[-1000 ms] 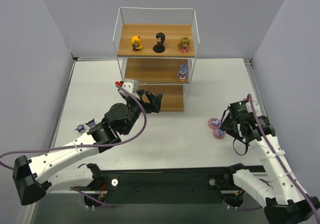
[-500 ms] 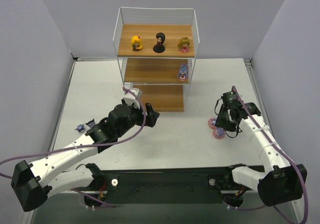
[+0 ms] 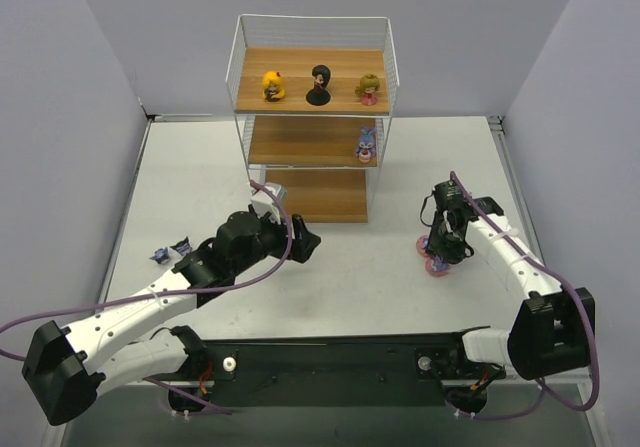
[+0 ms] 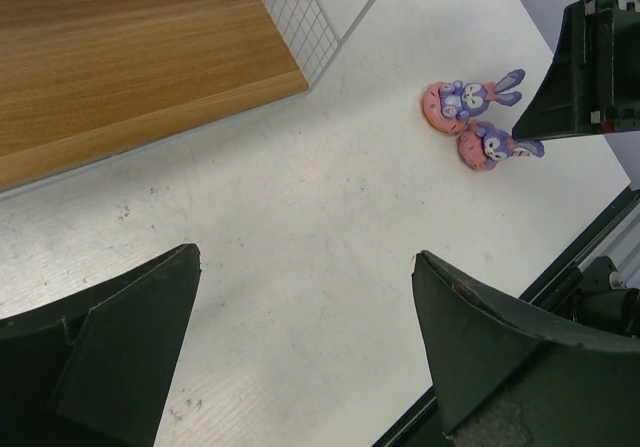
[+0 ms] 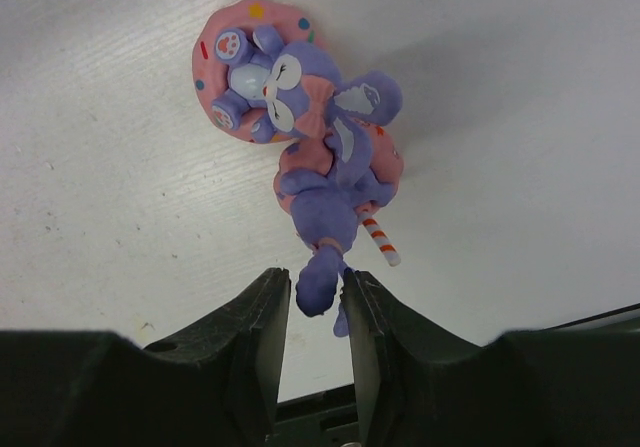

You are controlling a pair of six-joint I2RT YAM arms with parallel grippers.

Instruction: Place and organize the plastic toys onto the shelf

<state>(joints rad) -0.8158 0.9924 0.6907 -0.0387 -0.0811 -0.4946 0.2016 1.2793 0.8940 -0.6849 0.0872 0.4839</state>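
Wooden shelf [image 3: 300, 142]: we count four toys [image 3: 273, 85] placed; bunny figures [image 5: 300, 97] and dark figurines [image 3: 170, 251] unshelved. Right gripper [image 5: 312, 302] apparently pinches one bunny's ear; left gripper [image 4: 305, 262] gapes empty.

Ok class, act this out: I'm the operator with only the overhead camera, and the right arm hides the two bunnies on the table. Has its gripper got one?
Observer: Yes. The right wrist camera shows the right gripper pinching what looks like a long purple ear of the near bunny.
Operator: And the other one?
Observer: The far bunny lies face up against the near one, clear of the gripper.
Operator: Is the left gripper carrying anything?
Observer: No. Its wrist camera shows the left gripper wide open and empty over the table, beside the bottom board of the shelf.
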